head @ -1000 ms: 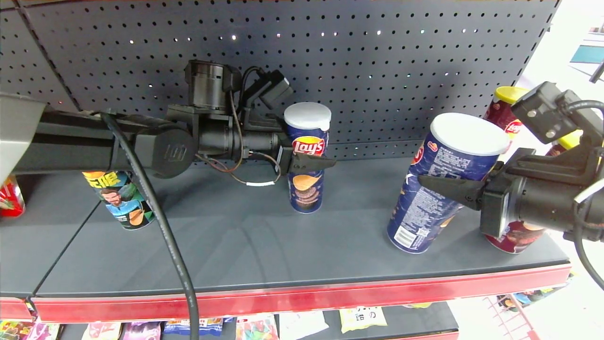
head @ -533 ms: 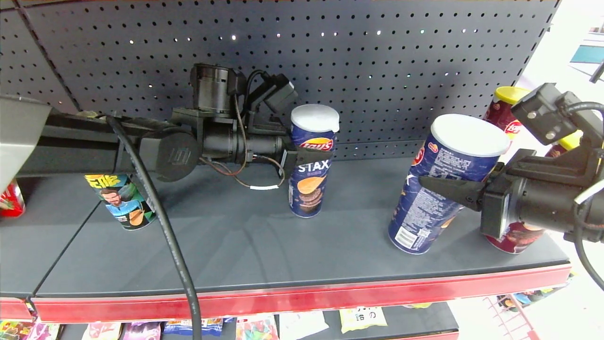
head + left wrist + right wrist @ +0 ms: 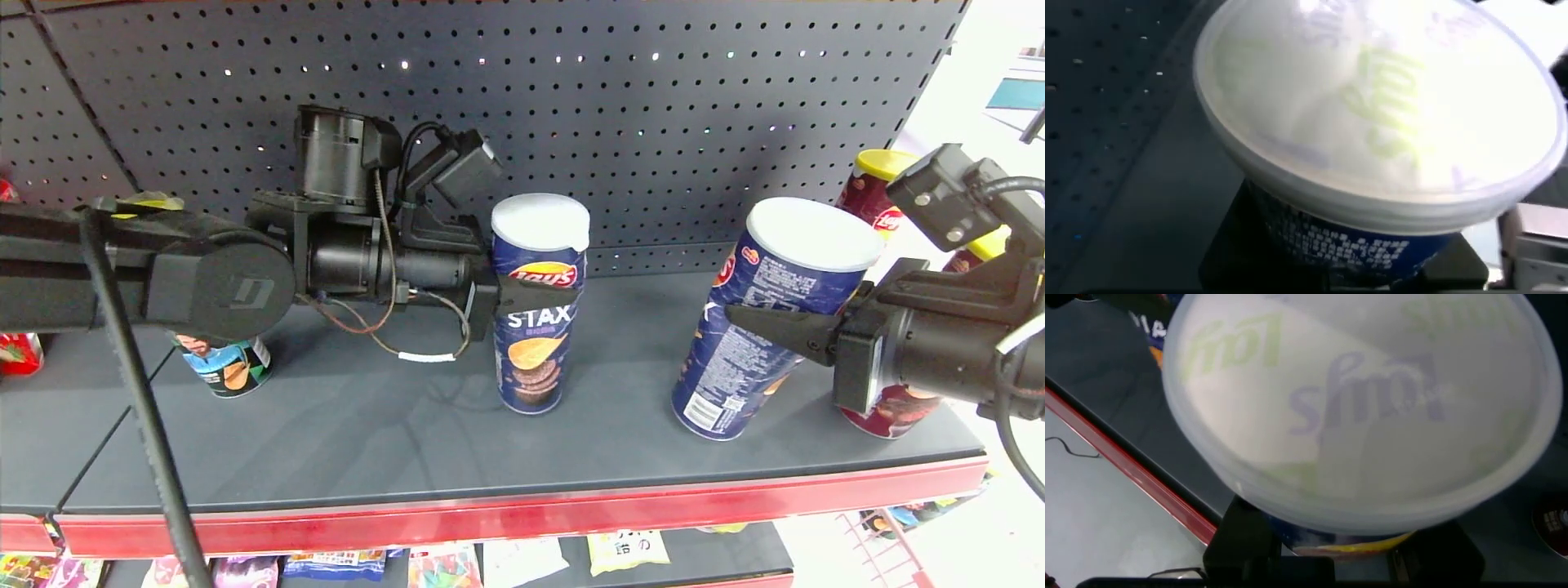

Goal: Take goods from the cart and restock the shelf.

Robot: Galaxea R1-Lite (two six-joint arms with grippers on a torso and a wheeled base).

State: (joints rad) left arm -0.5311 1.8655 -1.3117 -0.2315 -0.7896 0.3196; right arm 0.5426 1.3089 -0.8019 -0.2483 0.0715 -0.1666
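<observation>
- The left end effector (image 3: 532, 292) is closed around a blue cylindrical chip can with a white plastic lid (image 3: 535, 359), just left of the centre of the head view; it is gripped below the lid.
- This can is held upright over the grey metal shelf (image 3: 367, 441); whether its base touches the shelf cannot be told.
- In the left wrist view the same white lid (image 3: 1380, 106) is seen from above, with the blue wall under it.
- The right end effector (image 3: 763, 320) is clamped on a second blue chip can with a white lid (image 3: 718, 384) at the right of the frame, well apart from the first.
- The second can is tilted, with its lid leaning to the right; its lid (image 3: 1364, 400) is seen close up in the right wrist view.
- A dark red can with a yellow lid (image 3: 873, 192) is seen behind the right arm.
- A teal printed can (image 3: 224, 367) is partly hidden by the left arm.
- The shelf is backed by a dark perforated panel (image 3: 653, 122).
</observation>
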